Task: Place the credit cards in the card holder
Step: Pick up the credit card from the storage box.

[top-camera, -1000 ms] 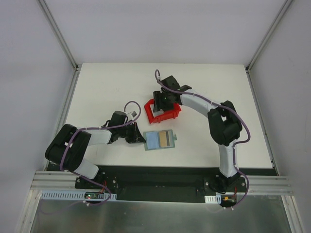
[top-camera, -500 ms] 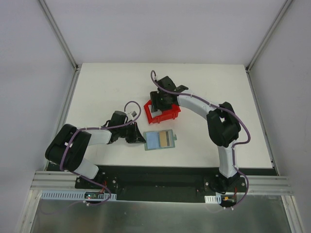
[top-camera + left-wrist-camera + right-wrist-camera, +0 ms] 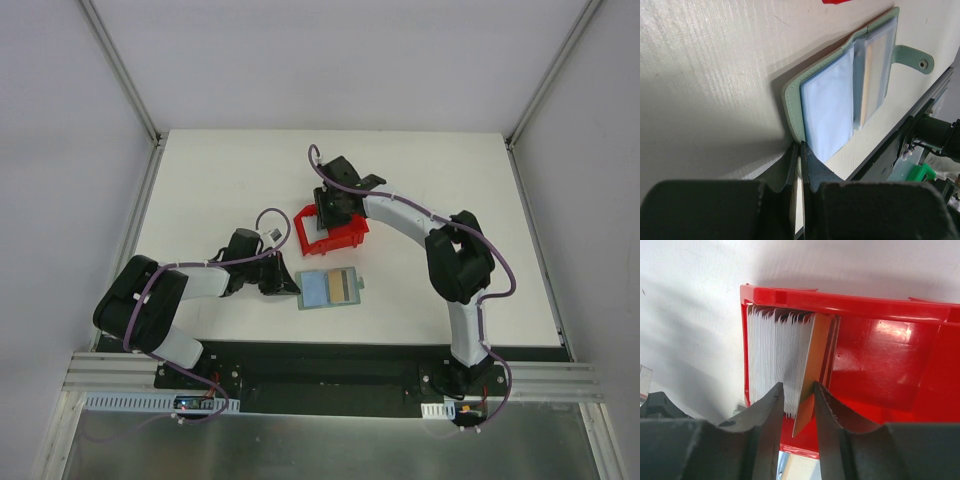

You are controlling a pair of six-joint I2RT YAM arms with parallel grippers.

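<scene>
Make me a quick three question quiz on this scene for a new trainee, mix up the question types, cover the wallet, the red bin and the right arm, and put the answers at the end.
1. True or false: the card holder lies folded shut on the table.
2. Where does the stack of cards stand? A) in the red bin B) inside the card holder C) loose on the table
3. Fill in: the tilted card between the jaws of the right gripper is ___ in colour.

Key: 1 false, it lies open, with its pale blue sleeves showing. 2 A. 3 orange-gold.
</scene>
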